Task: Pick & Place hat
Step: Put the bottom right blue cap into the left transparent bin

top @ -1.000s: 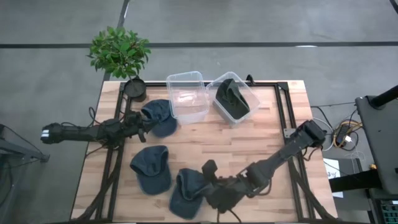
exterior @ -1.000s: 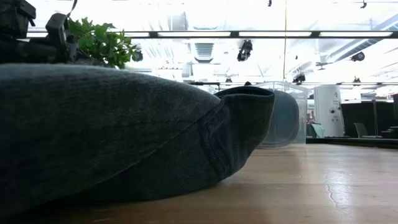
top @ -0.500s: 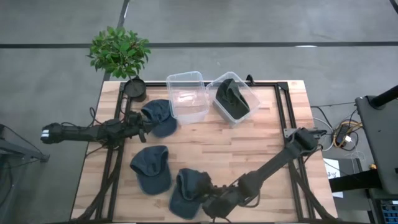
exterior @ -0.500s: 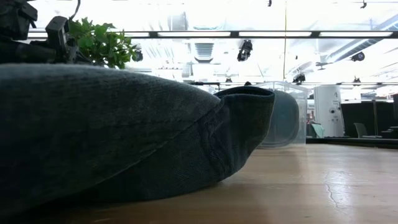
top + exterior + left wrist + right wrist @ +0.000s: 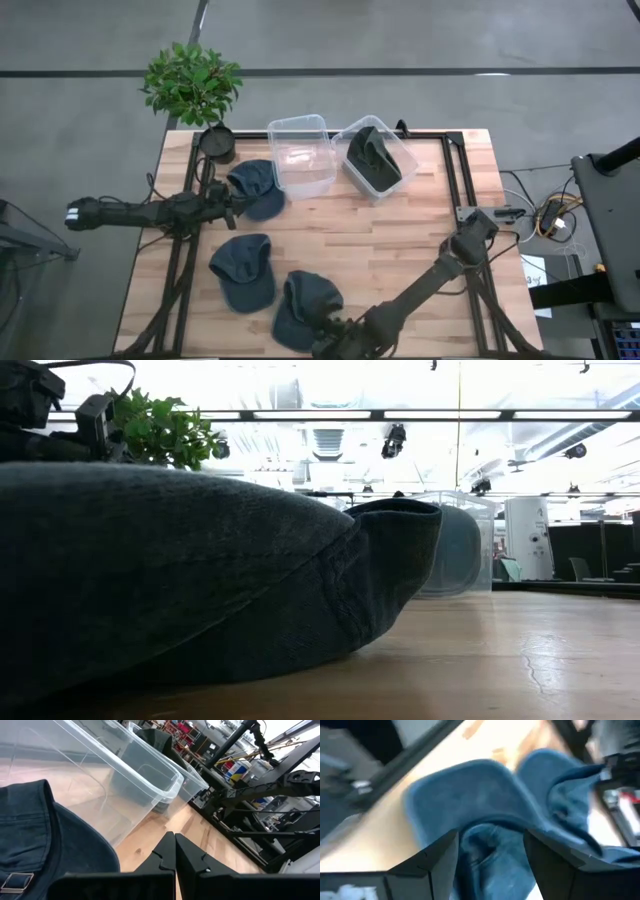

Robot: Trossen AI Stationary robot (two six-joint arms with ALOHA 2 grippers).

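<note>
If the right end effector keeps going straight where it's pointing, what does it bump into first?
Most likely the blue hat near the table's front edge. The right end effector is open, and the hat's fabric sits directly between and ahead of its fingers, though exact depth is hard to judge.

2 dark arms (image 5: 440,270), black angular fingers (image 5: 165,857).
</note>
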